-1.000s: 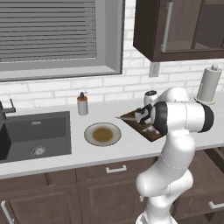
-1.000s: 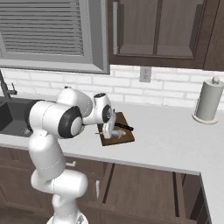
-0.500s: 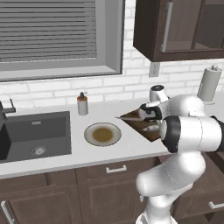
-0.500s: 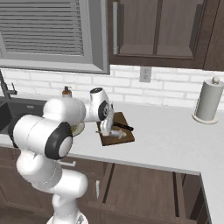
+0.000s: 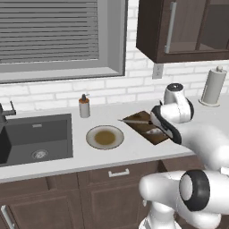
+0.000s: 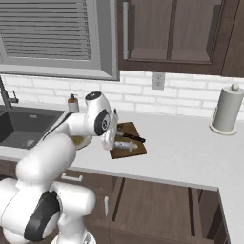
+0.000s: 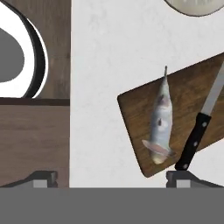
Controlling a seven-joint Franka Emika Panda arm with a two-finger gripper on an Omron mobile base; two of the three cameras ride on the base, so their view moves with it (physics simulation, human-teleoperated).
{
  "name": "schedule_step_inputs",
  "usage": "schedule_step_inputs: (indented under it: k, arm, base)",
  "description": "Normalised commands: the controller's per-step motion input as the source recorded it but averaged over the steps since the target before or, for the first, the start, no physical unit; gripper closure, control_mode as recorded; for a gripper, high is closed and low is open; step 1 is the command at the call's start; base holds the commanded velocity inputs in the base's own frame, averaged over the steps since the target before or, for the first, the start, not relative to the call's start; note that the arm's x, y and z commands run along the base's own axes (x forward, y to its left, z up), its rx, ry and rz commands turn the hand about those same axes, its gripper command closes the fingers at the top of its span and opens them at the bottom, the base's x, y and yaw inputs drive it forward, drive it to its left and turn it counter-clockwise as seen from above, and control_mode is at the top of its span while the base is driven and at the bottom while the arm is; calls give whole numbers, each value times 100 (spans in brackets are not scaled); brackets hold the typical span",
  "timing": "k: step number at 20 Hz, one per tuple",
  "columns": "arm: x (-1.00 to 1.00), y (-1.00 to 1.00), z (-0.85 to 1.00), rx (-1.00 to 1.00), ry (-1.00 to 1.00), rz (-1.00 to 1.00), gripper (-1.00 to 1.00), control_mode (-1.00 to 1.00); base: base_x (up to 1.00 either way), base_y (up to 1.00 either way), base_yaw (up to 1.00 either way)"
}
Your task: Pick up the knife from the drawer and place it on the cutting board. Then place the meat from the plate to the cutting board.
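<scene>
The dark brown cutting board [image 7: 188,105] lies on the white counter. On it rests the pale grey meat [image 7: 161,120], with the knife [image 7: 197,133] beside it, black handle toward me and blade pointing away. My gripper [image 7: 111,178] hangs open above the counter's front edge, just short of the board, with nothing between its fingertips [image 7: 178,176]. From the base, the board [image 5: 142,126] shows the knife blade [image 5: 133,121] and the meat [image 5: 153,132], partly behind my hand. The beige-rimmed plate [image 5: 104,137] sits bare left of the board. I cannot tell which cabinet front is the drawer.
A soap dispenser [image 5: 84,106] stands behind the plate, and a sink [image 5: 36,138] lies to the left. A paper towel roll [image 6: 225,110] stands at the far right by the brick wall. Wall cabinets [image 6: 171,31] hang overhead. A cabinet front with a bar handle [image 5: 118,172] is below the counter.
The jaws have spread wide and the meat now lies free on the board. The hand has pulled up and back from the board, and the arm's elbow has swung over.
</scene>
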Motion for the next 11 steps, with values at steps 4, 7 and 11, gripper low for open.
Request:
schedule_step_inputs:
  k: [4, 7, 11]
  arm:
    - [-62, 5, 61, 0, -8, 0, -100, -100]
    - [-54, 21, 60, 0, -5, 0, -100, -100]
    - [-43, 43, 75, 0, -1, 0, -100, -100]
  base:
    - [0, 0, 0]
    - [0, 0, 0]
    - [0, 0, 0]
